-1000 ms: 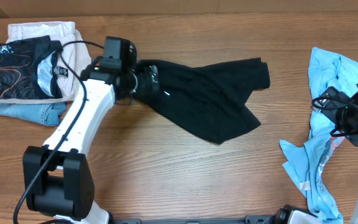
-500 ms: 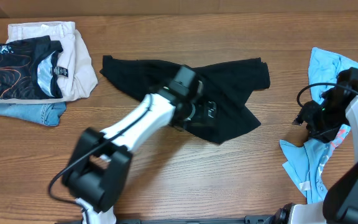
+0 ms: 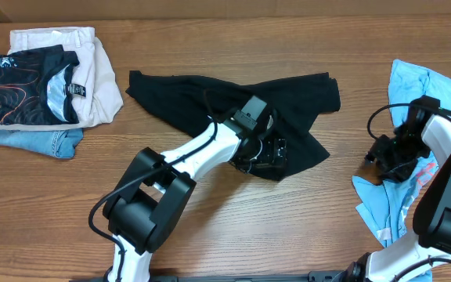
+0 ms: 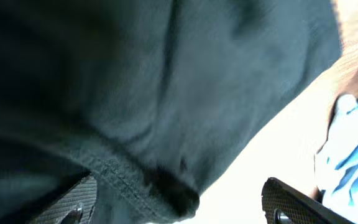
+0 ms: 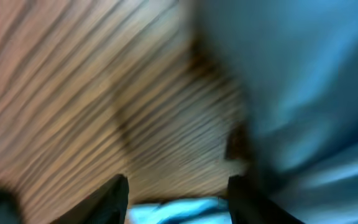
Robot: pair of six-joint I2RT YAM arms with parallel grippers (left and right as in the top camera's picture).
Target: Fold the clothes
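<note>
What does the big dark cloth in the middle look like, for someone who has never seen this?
On the brown wooden table, between the stack of folded clothes at the left and the crumpled light blue garment at the right, lies a large plain black garment of thin fabric, spread loose. Unlike the smaller black piece on the stack, it bears no orange line print.

Plain black garment (image 3: 304, 90) on brown wood-grain table (image 3: 288, 227); to its right, light blue garment (image 3: 410, 78); to its left, orange-lined black cloth (image 3: 14, 90), cream cloth (image 3: 100, 78), blue denim (image 3: 41, 141).
</note>
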